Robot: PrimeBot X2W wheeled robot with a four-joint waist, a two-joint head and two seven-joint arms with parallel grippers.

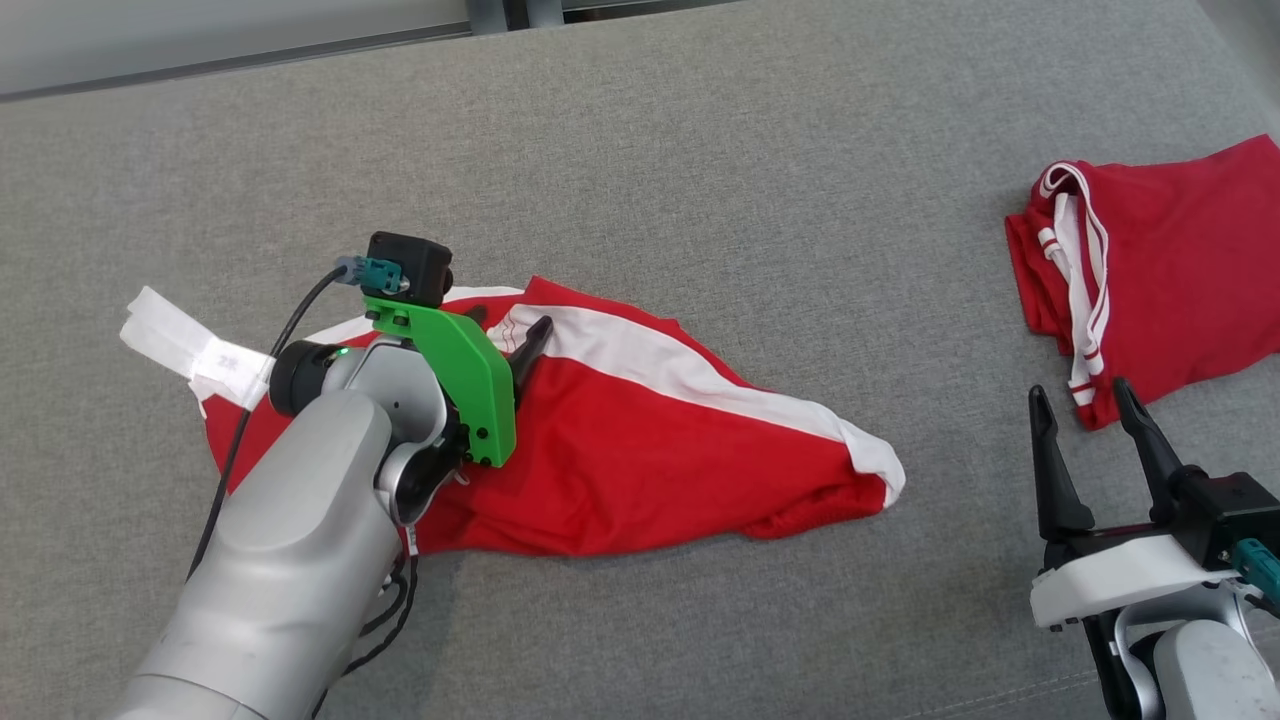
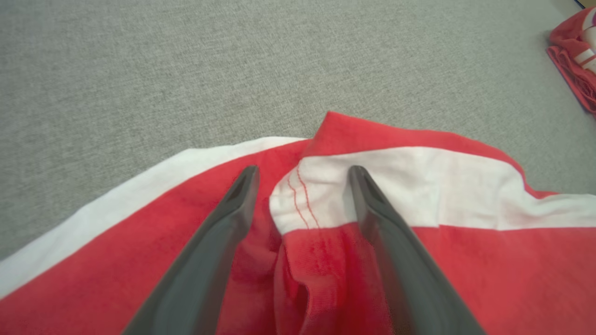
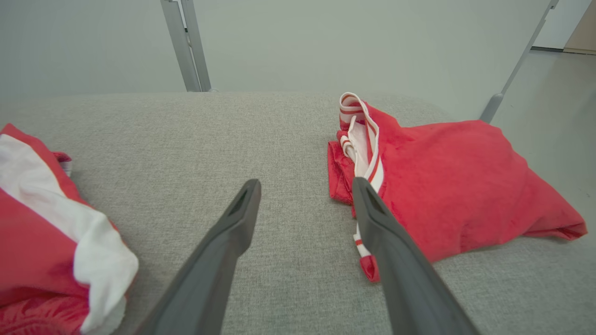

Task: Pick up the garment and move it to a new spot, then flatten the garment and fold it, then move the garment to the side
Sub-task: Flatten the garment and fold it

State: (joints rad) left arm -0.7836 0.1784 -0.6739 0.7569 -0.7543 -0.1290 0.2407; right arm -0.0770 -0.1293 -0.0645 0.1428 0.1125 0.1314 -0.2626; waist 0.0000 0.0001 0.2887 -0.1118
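Note:
The garment (image 1: 650,450) is red with a broad white band and lies crumpled on the grey padded surface, left of the middle. My left gripper (image 1: 505,330) is down over its upper left part, open. In the left wrist view the gripper (image 2: 303,172) has its two fingers on either side of a raised fold where the white band (image 2: 419,186) meets red cloth (image 2: 465,260), and nothing is pinched. My right gripper (image 1: 1080,395) stands open at the lower right, off the garment, with bare surface between its fingers (image 3: 233,232). The garment's white-edged end (image 3: 93,265) is at that view's left.
A second red garment (image 1: 1180,280) with white striped trim lies bunched at the right edge, just beyond my right gripper; it is also in the right wrist view (image 3: 456,186). A white labelled strip (image 1: 200,355) sticks out left of the garment. The grey surface (image 1: 700,150) ends at the far edge, metal posts (image 3: 186,46) behind.

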